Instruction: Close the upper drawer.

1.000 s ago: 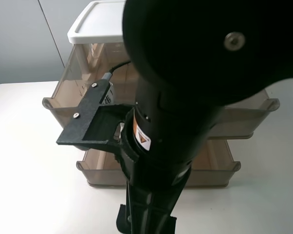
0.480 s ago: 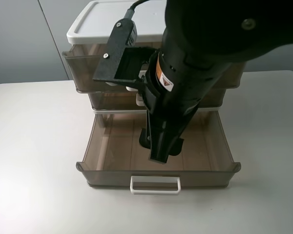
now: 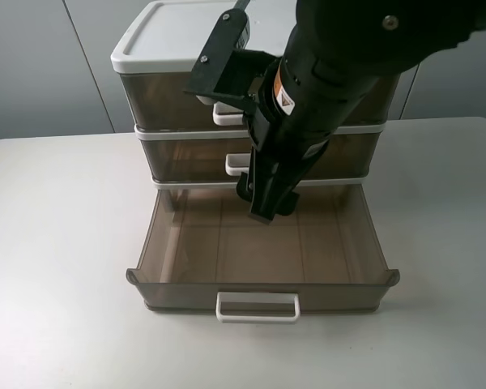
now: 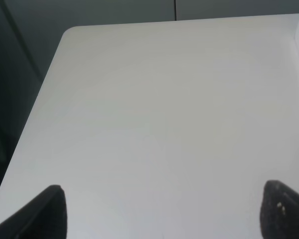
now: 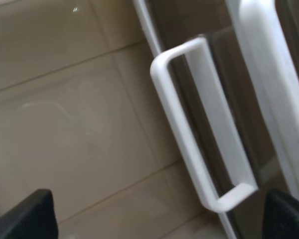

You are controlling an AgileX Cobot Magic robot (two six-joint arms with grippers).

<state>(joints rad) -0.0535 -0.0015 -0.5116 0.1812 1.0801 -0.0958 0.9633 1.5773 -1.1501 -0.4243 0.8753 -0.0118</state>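
Note:
The upper drawer is the top smoky-brown one under the white lid. It sits flush in the cabinet, and the arm partly hides its white handle. My right gripper hangs open and empty in front of the middle drawer's handle, above the open bottom drawer. In the right wrist view the gripper has its fingertips wide apart, with a white loop handle ahead. My left gripper is open over bare table and is out of the exterior view.
The bottom drawer is pulled far out toward the front and holds nothing; its wide white handle faces the front edge. The white table extends to both sides of the cabinet. A grey wall stands behind.
The upper drawer was pulled out a second ago and now sits flush in the cabinet. My right arm moved back toward the cabinet with it.

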